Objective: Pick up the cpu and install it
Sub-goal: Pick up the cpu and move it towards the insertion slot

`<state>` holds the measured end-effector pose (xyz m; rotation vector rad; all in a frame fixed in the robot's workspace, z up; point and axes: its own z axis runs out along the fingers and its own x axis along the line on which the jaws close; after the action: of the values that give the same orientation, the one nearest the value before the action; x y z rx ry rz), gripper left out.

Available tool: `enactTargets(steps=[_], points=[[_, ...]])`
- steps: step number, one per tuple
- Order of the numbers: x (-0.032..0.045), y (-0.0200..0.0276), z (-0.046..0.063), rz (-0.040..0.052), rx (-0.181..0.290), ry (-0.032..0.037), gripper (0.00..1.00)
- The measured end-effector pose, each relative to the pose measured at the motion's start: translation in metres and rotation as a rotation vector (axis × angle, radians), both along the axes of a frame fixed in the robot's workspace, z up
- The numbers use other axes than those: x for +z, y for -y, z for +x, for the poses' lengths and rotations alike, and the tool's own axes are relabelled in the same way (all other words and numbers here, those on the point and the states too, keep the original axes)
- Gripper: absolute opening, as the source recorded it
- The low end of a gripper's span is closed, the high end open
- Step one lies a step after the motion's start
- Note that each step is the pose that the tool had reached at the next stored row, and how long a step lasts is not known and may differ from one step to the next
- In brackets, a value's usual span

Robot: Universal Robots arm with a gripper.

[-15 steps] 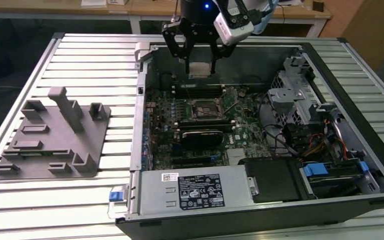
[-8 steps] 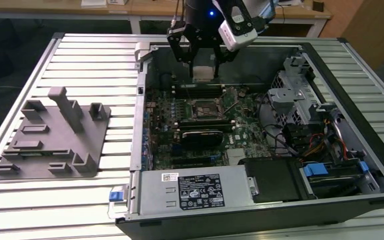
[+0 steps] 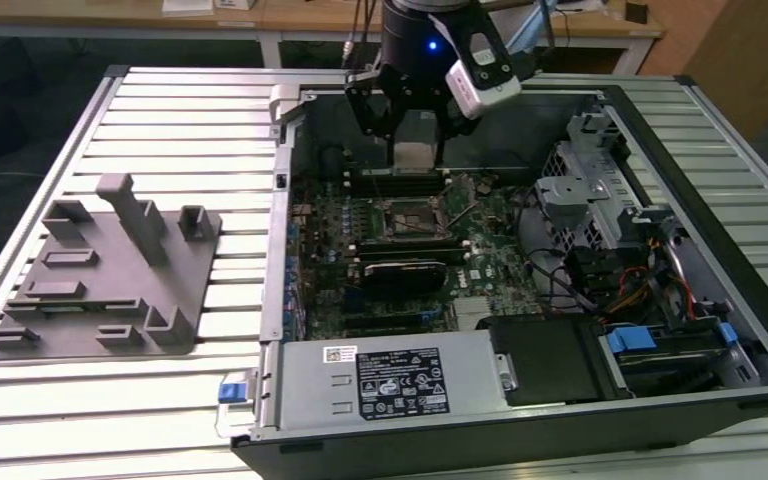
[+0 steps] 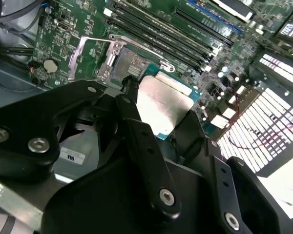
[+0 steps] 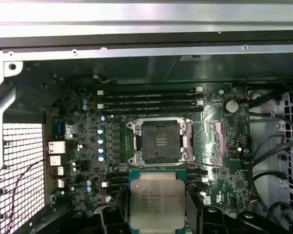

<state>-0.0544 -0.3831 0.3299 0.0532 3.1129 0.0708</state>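
Upper centre of the exterior view: the cpu [image 3: 414,150] is gripped by its edges in the gripper [image 3: 414,140], over the open computer case [image 3: 277,250] and apart from the open socket [image 5: 159,141]. In the second wrist view it is partly covered by black finger links [image 4: 141,146]. The case is laid on a slatted metal table [image 3: 157,110]; wooden desks [image 3: 291,15] are seen behind. Print on the power supply label [image 3: 404,385] is left unread.
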Motion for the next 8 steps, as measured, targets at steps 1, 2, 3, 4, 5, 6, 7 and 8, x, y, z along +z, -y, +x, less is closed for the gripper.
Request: enactTargets(steps=[1, 2, 3, 4, 5, 6, 7, 8], points=[[-0.0018, 0.0, 0.001, 0.0, 0.0, -0.0001, 0.54], [-0.0036, 0.0, 0.001, 0.0, 0.0, 0.0, 0.54], [-0.0054, 0.0, 0.001, 0.0, 0.0, -0.0001, 0.54], [-0.0072, 0.0, 0.002, 0.0, 0.0, -0.0001, 0.54], [-0.0092, 0.0, 0.002, 0.0, 0.0, 0.0, 0.54], [-0.011, 0.0, 0.002, 0.0, 0.0, 0.0, 0.54], [-0.0128, 0.0, 0.002, 0.0, 0.0, 0.0, 0.54], [-0.0146, 0.0, 0.002, 0.0001, 0.0, 0.0, 0.54]])
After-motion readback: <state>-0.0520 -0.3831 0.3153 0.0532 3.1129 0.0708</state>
